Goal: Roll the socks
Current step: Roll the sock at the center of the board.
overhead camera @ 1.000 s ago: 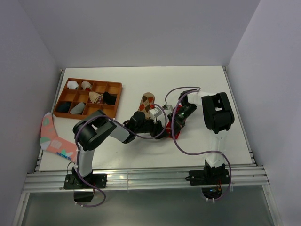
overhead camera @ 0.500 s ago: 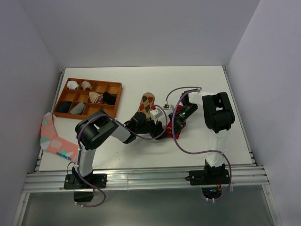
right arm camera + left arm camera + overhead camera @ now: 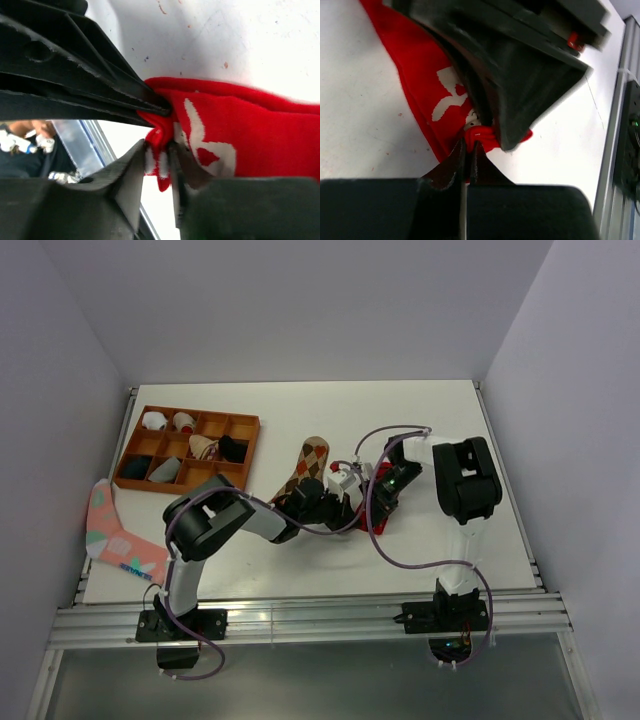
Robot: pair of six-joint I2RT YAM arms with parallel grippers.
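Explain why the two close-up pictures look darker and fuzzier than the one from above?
Top external view: even soft light, sharp throughout, faint shadows on the table. Left wrist view: the red sock is fairly crisp, but the left pincer is a dark blur. Right wrist view: the right pincer blurs likewise; the table glares white.

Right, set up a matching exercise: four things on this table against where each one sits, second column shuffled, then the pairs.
Things
1. red sock
2. argyle sock
3. pink sock
4. wooden tray

Places
A. far left part of the table, compartments holding small items
B. mid-table, pinched in the left fingers
C. lying flat just right of the tray
D. at the table's near left edge

Pairs: 1-B, 2-C, 3-D, 4-A
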